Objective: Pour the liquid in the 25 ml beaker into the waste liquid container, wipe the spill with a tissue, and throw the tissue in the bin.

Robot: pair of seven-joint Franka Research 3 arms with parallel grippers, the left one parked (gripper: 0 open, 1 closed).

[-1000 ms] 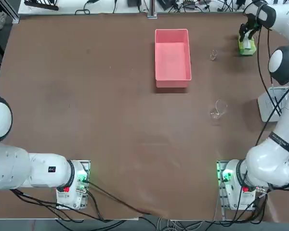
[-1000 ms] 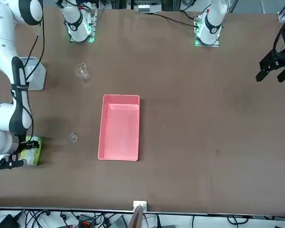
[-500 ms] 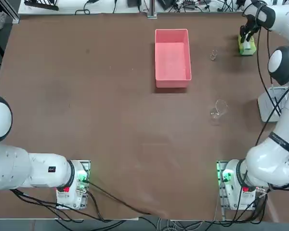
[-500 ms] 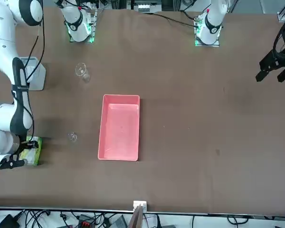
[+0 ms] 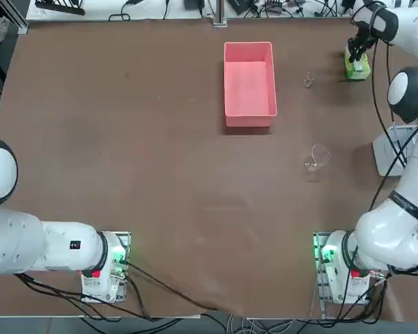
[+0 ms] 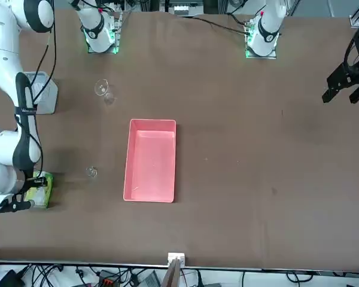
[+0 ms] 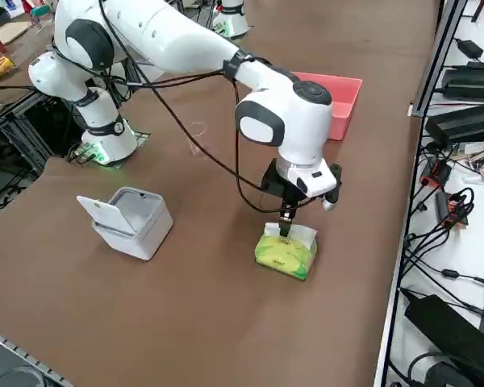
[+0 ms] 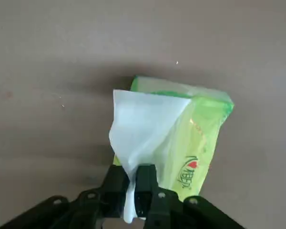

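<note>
White tissue (image 8: 143, 129) stands up out of the yellow-green pack (image 8: 198, 138) at the table's far right corner | right gripper (image 8: 133, 191) pinches its tip between near-closed fingers, ready to draw it out | 25 ml beaker (image 5: 308, 79) near the pink tray (image 5: 249, 83) | any spill too faint to spot.

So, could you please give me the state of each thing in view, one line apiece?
right tool: shut on the tissue, above the pack
tissue: pinched, partly out of the pack
tissue pack: lying on the table
25 ml beaker: upright, untouched
larger beaker: upright
waste liquid container: upright
bin: lid open
</note>
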